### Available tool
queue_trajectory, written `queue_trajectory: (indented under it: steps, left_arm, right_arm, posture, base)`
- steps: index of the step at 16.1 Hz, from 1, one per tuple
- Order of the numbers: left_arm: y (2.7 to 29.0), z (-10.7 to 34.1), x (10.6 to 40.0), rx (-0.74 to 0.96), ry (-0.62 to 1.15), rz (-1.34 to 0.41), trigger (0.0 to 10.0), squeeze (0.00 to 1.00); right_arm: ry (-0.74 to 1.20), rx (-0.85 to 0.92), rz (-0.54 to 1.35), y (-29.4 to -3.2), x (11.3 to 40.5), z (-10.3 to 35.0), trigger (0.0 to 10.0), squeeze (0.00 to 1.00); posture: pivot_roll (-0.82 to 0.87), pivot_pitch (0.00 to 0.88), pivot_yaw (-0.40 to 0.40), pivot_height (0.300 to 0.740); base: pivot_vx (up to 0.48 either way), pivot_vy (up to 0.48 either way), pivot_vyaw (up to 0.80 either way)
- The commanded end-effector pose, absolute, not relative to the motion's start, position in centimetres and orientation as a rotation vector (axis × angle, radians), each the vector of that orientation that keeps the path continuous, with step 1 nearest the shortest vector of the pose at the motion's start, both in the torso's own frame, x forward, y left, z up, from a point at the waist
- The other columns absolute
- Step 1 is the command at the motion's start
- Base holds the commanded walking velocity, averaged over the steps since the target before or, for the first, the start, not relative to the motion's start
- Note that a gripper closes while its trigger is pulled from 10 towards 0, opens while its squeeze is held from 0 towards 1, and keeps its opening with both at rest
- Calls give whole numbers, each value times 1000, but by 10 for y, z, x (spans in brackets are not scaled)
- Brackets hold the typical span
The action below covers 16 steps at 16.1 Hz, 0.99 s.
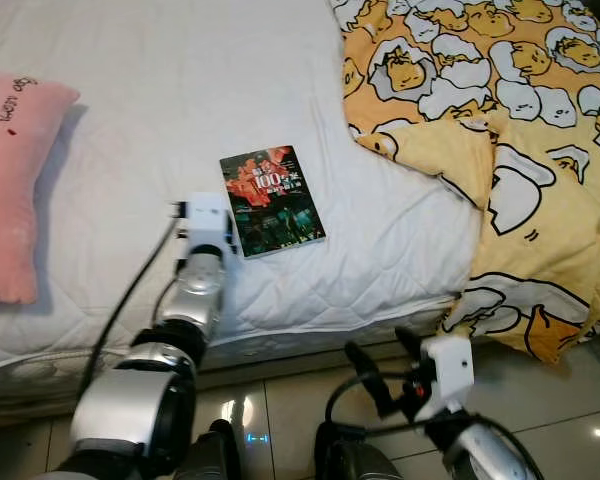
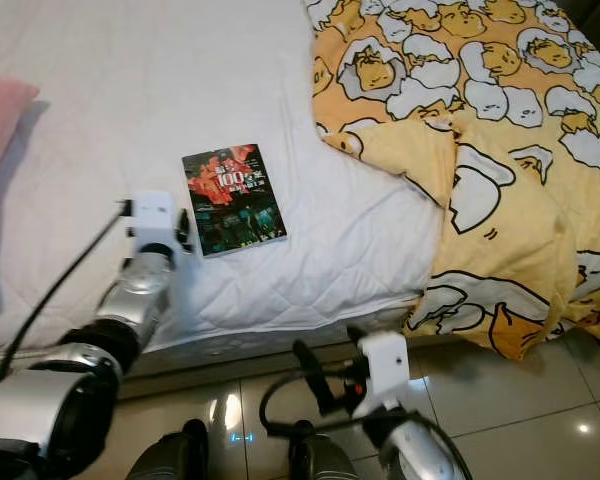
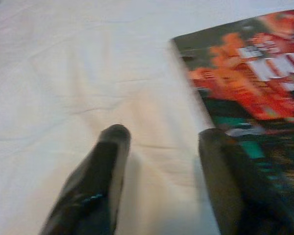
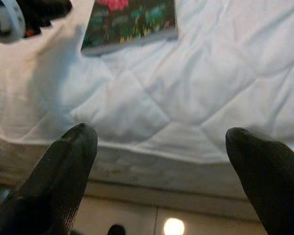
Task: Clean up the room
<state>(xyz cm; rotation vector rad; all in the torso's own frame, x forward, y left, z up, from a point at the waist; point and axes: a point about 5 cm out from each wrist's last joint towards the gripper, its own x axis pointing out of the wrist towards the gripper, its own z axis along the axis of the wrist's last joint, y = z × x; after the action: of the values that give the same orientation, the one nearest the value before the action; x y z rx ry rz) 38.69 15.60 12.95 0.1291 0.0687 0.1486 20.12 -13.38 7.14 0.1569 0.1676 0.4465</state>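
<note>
A paperback book [image 1: 272, 200] with a dark red and green cover lies flat on the white bed [image 1: 180, 80], near its front edge. My left gripper [image 3: 161, 137] is open and low over the sheet at the book's left side. One finger [image 3: 103, 166] is over bare sheet and the other finger [image 3: 225, 171] is at the book's [image 3: 255, 78] edge. Nothing is held. My right gripper [image 1: 385, 358] is open and hangs below the mattress edge over the floor, facing the bed's side [image 4: 152, 161].
A pink pillow [image 1: 15, 170] lies on the bed's left. A yellow patterned blanket [image 1: 510, 130] covers the bed's right and drapes over the corner toward the tiled floor [image 1: 560, 400]. White sheet lies bare behind the book.
</note>
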Motion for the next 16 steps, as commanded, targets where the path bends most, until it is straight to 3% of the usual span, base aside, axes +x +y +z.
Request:
queue_trajectory:
  steps: [1, 6, 9, 10, 16]
  left_arm:
    - [148, 117, 383, 106, 130, 129, 10000, 1000]
    - [122, 129, 386, 99, 33, 5, 10000, 1000]
    - [111, 116, 382, 111, 126, -45, 10000, 1000]
    - [111, 108, 379, 99, 171, -34, 10000, 0]
    - [119, 106, 378, 17, 195, 104, 10000, 0]
  right_arm:
    - [179, 158, 454, -134, 196, 72, 10000, 0]
    - [202, 152, 492, -129, 187, 72, 10000, 0]
    - [213, 150, 491, -128, 182, 70, 10000, 0]
    - [218, 149, 490, -128, 181, 71, 10000, 0]
    - [252, 144, 471, -131, 169, 68, 10000, 0]
  posture:
    - [-105, 309, -79, 740]
    - [-114, 316, -79, 740]
    - [-130, 308, -74, 740]
    - [-136, 311, -75, 740]
    - [-169, 334, -73, 740]
  base:
    - [0, 0, 0]
    - [0, 0, 0]
    - [0, 0, 0]
    - [0, 0, 0]
    - [0, 0, 0]
